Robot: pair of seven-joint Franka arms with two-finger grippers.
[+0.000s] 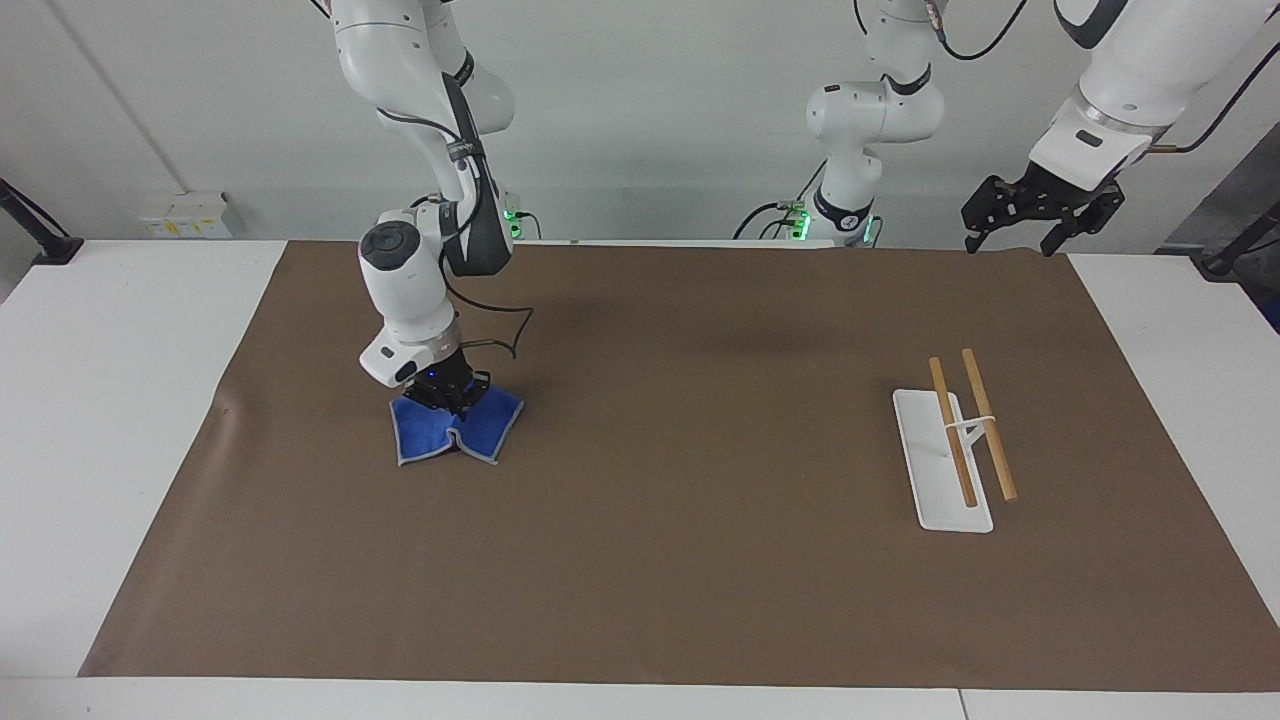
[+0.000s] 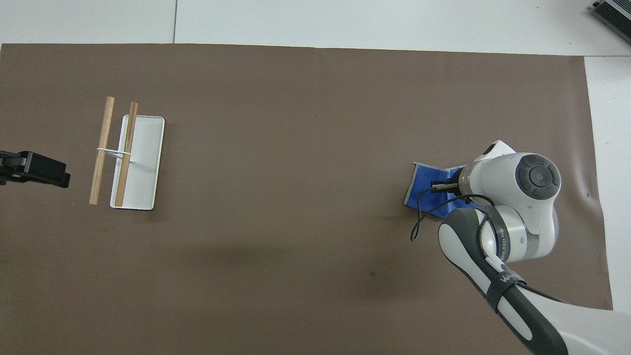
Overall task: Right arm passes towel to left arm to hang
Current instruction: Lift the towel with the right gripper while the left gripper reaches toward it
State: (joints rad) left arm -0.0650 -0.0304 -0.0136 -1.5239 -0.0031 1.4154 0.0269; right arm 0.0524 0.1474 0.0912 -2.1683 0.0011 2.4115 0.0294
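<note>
The blue towel point(image 1: 455, 431) with grey edging hangs bunched from my right gripper point(image 1: 447, 395), its lower corners still on the brown mat; it also shows in the overhead view point(image 2: 425, 183). The right gripper point(image 2: 440, 187), with its blue light, is shut on the towel's middle, at the right arm's end of the table. My left gripper point(image 1: 1030, 212) waits up in the air over the left arm's end of the table, holding nothing; its tip shows in the overhead view point(image 2: 33, 168). The rack, a white base point(image 1: 925, 470) carrying two wooden rails point(image 1: 988, 423), stands near the left arm.
The brown mat point(image 1: 680, 560) covers most of the white table. The rack also shows in the overhead view point(image 2: 143, 162). A cable point(image 1: 500, 340) loops from the right wrist. The left arm's white base point(image 1: 870, 130) stands at the robots' edge of the table.
</note>
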